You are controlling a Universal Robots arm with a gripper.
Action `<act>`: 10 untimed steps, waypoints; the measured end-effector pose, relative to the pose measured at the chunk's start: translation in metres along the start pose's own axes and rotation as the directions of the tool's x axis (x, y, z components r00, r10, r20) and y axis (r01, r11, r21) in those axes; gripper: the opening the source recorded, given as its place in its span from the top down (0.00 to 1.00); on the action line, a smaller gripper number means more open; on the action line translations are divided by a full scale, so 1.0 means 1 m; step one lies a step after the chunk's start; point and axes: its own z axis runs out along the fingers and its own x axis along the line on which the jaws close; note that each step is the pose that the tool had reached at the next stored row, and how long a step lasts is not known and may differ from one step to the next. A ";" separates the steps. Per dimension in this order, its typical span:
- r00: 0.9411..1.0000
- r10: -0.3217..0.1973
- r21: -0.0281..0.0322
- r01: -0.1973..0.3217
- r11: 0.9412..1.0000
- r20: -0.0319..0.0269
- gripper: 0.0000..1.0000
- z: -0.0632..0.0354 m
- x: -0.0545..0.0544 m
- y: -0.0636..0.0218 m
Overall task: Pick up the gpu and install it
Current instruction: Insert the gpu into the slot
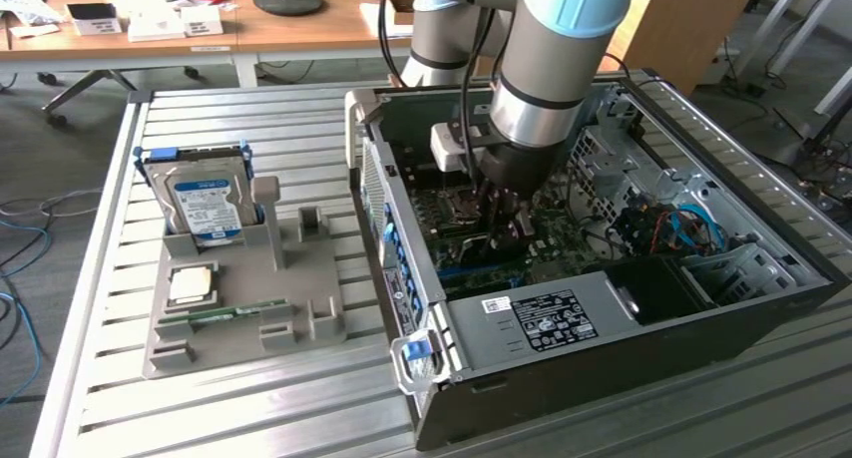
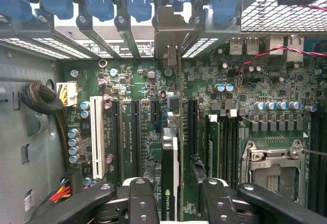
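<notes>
Inside the open computer case (image 1: 745,308), the arm reaches down over the motherboard (image 2: 127,81). In the wrist view the gpu (image 2: 171,155) stands edge-on, a thin dark card with a green and white label. Its grey metal end bracket (image 2: 166,29) sits at the case's rear slot openings, under the blue clips. My gripper (image 2: 176,185) is part open around the gpu, with a black finger (image 2: 140,198) on each side. The card's lower edge runs along an expansion slot; how deep it sits cannot be told. In the exterior view the gripper (image 1: 504,224) is low over the board.
On the exterior view's left, a grey fixture tray (image 1: 313,278) holds a silver hard drive (image 1: 203,201), a CPU chip (image 1: 191,283) and a green memory stick (image 1: 226,313). Inside the case are a CPU socket (image 2: 271,168), a white slot (image 2: 96,137) and cables (image 1: 679,229).
</notes>
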 end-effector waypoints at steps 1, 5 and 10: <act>1.000 0.000 0.000 0.000 1.000 0.000 0.60 -0.0001 0.000 0.0000; 1.000 0.000 0.000 0.000 1.000 0.000 0.60 -0.0004 0.000 0.0000; 1.000 0.000 0.000 0.000 1.000 0.000 0.60 -0.0003 -0.002 0.0000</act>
